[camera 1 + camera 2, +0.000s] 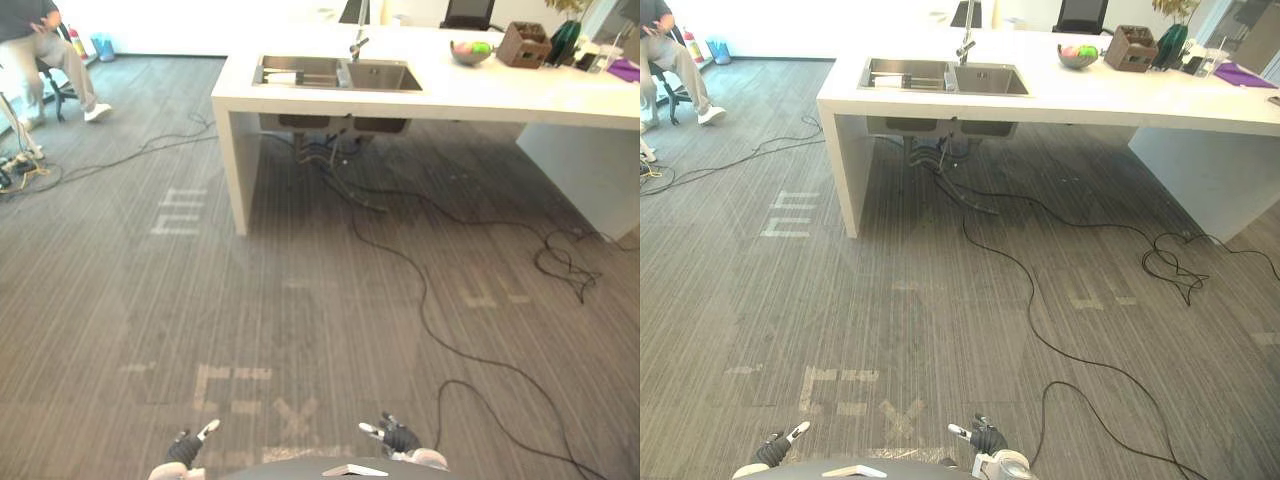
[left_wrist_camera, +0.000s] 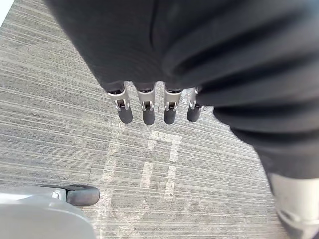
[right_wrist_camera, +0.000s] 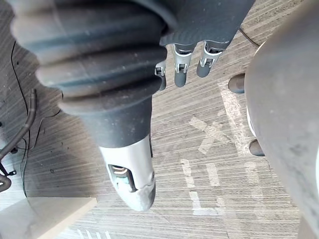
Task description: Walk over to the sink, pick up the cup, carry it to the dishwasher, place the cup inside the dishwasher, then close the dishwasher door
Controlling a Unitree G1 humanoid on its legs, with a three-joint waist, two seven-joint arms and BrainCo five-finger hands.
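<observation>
2 hands are hanging low over the grey carpet (image 1: 300,300), our left hand (image 1: 188,448) and our right hand (image 1: 398,437), fingers (image 2: 148,112) straight, holding nothing. ahead, the double sink (image 1: 385,76) is sitting in the white counter (image 1: 480,92); a pale item (image 1: 283,76) is lying in its left basin, and we cannot tell whether it is the cup.

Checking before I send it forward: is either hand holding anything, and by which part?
Nothing is held. The left hand and right hand both hang open above the floor; the sink is ahead.
</observation>
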